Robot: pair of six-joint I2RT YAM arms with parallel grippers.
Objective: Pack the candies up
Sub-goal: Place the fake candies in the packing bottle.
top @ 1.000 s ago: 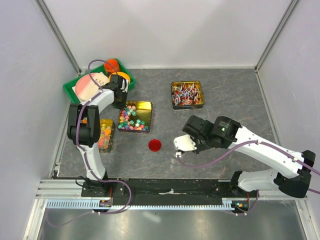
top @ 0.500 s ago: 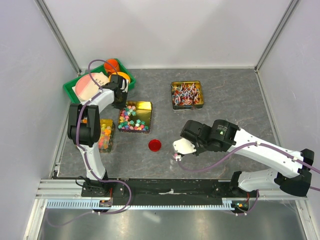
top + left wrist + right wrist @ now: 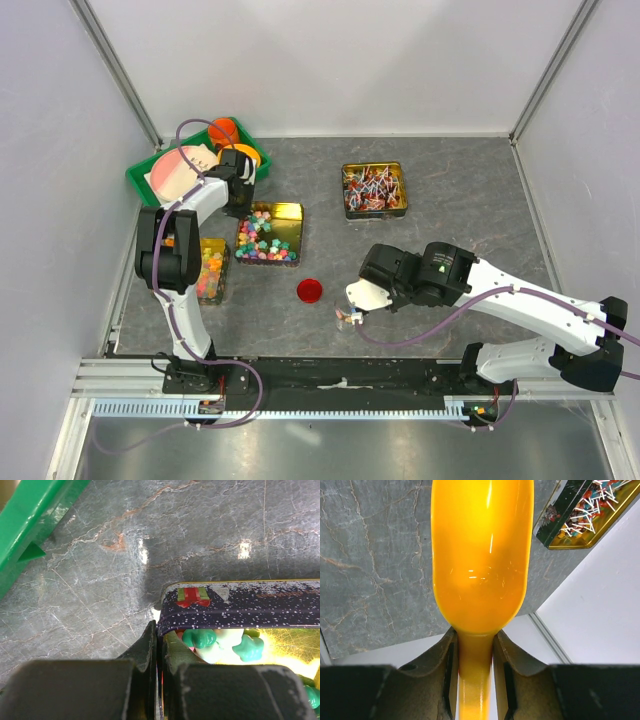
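the counter (image 3: 450, 200) is a grey stone-look slab with pale and rust veins, glossy enough to throw back the lights. the candies (image 3: 262, 237), tiny knobbly star shapes in pink, yellow, green, blue and white, lie loose in a square tin (image 3: 288, 215) left of centre; its inside is bright gold and its outer wall is dark with fine white speckles and a small red-and-green print. the left arm (image 3: 185, 215) reaches to the tin's far-left corner, and the left jaws are closed flat on that thin metal wall (image 3: 240, 605), one finger outside and one inside, with green candies (image 3: 200, 639) just beside the inner finger. the right arm (image 3: 520, 300) stretches over the near middle of the counter, and the right jaws are clamped on the narrow handle of a smooth, shiny yellow-orange plastic scoop (image 3: 480, 555) whose rounded bowl carries nothing. a flat red round piece (image 3: 310, 290) lies between the tin and the right jaws, apart from both. farther back stands a gold-rimmed tin (image 3: 345, 190) of lollipops (image 3: 372, 190) with white sticks. near the left edge a narrow tin (image 3: 213, 241) holds red, orange and yellow gummy pieces (image 3: 209, 275). a hard green plastic tray (image 3: 140, 180) sits in the far-left corner.
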